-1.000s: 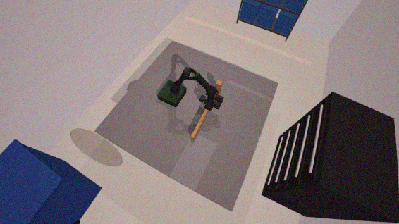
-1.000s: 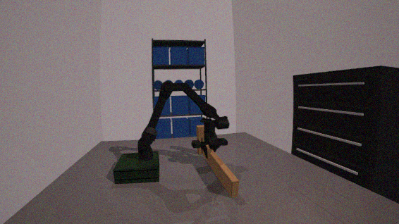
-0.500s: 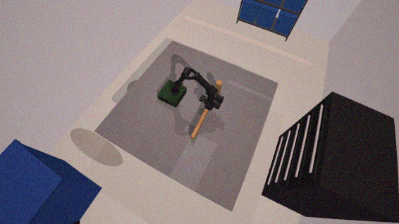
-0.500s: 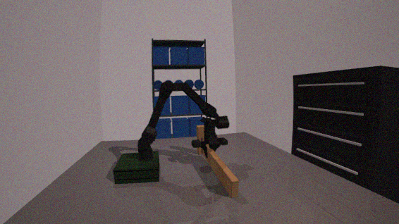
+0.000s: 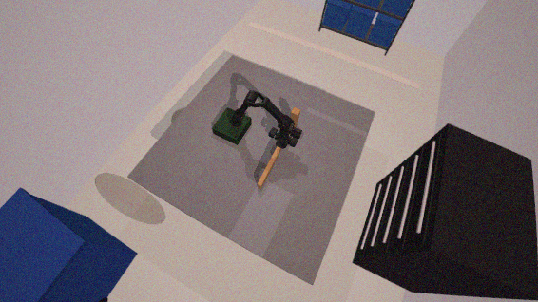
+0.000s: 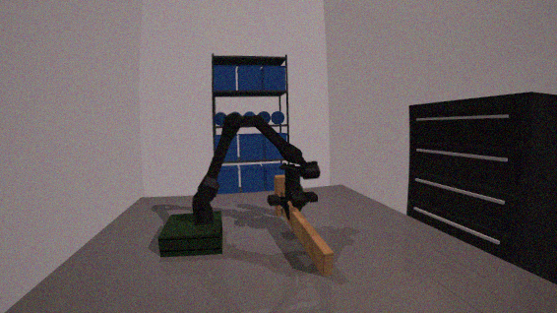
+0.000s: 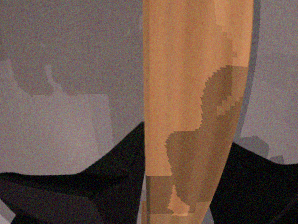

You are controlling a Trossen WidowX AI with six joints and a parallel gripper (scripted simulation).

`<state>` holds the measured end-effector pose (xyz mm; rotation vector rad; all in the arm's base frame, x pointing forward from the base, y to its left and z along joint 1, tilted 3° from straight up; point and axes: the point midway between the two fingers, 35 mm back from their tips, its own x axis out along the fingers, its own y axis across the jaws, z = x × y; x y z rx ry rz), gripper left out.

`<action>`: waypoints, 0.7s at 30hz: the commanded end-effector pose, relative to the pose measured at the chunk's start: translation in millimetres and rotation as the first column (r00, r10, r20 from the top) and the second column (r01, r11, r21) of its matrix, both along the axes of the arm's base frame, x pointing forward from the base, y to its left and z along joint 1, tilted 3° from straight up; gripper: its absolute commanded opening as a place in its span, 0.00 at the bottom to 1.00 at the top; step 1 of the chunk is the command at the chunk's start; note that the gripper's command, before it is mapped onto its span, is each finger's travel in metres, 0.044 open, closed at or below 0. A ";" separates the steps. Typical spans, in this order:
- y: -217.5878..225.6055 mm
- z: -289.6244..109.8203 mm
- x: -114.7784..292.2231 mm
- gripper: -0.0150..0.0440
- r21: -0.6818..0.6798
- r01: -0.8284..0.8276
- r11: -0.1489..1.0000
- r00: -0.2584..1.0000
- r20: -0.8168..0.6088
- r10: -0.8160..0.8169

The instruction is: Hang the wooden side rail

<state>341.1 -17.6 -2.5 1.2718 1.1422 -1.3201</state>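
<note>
The wooden side rail (image 5: 269,167) (image 6: 310,236) (image 7: 193,83) is a long light plank. Its near end rests on the table and its other end is raised at the headboard post (image 5: 296,116) (image 6: 279,186), a short upright wooden block. My gripper (image 5: 281,142) (image 6: 291,202) (image 7: 168,127) is shut on the rail close to the post, with a dark finger on each side of the plank in the wrist view. The steel hooks, the slot and the pins are hidden behind the gripper and the rail.
The arm's green base (image 5: 231,127) (image 6: 191,234) stands left of the rail on the grey table (image 5: 204,179) (image 6: 418,270). A black drawer cabinet (image 5: 451,222) (image 6: 482,171) is at the right. A blue shelf rack (image 5: 373,4) (image 6: 249,122) is at the back. A blue box (image 5: 52,251) is at the lower left.
</note>
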 end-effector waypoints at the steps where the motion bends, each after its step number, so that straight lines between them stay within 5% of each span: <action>1: 0.0 3.4 1.4 0.25 -0.001 0.007 1.000 1.000 0.007 -0.007; 21: 0.1 6.8 1.5 0.25 -0.001 0.007 1.000 1.000 0.007 -0.007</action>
